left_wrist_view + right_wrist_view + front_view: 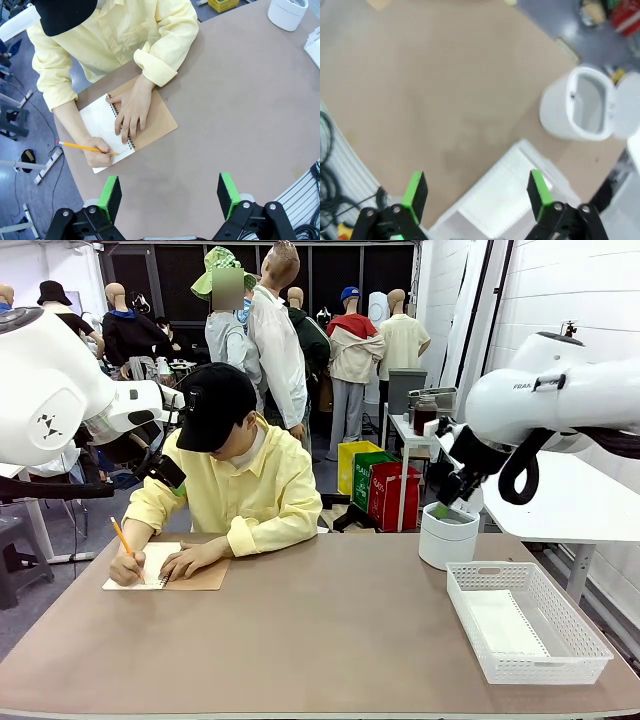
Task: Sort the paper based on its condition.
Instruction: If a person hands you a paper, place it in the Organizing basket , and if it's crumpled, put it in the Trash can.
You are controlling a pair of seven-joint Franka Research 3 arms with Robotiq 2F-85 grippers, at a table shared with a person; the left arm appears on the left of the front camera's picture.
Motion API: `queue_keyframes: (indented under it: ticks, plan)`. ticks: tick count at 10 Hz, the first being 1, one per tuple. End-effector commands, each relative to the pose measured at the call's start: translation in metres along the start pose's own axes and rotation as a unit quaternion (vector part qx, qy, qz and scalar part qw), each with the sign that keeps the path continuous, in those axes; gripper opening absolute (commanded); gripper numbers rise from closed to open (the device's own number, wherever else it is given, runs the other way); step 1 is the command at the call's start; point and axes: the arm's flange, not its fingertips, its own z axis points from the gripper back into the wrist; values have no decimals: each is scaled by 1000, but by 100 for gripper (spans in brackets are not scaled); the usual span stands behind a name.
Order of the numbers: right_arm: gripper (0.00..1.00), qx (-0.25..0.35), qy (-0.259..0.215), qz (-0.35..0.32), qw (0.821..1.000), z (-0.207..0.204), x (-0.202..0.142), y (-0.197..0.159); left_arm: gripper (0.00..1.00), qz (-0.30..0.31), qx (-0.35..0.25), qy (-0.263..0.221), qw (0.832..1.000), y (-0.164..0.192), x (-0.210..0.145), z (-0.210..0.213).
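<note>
A person at the far left of the table writes with a pencil (82,147) on the white page of a spiral notebook (100,122); its tan cover (205,577) is folded out beside it. A flat white sheet of paper (497,625) seems to lie in the white basket (560,660) at the right. My left gripper (169,195) hangs open and empty above the table, on my side of the notebook, and appears raised beside the person's shoulder (172,476). My right gripper (476,194) is open and empty, high over the basket (470,212) and the bin (445,502).
A round white bin (447,537) with an open top stands at the far right, just behind the basket, and also shows from above (577,107). The brown table (320,630) is bare across its middle and front. The person's other hand (131,107) rests on the notebook.
</note>
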Motion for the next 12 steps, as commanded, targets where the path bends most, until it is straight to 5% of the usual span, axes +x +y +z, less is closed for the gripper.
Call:
queue_keyframes:
  ticks: [1, 6, 12]
  plan:
    - [100, 53, -91, 63, 992, 11, -13, 12, 100, 1, -2, 3, 1000, 0, 0, 1]
    - [100, 114, -186, 139, 966, 31, -30, 35, 100, 1, -2, 3, 1000, 0, 0, 1]
    - [100, 97, -200, 139, 965, 29, -28, 37, 100, 1, -2, 3, 1000, 0, 0, 1]
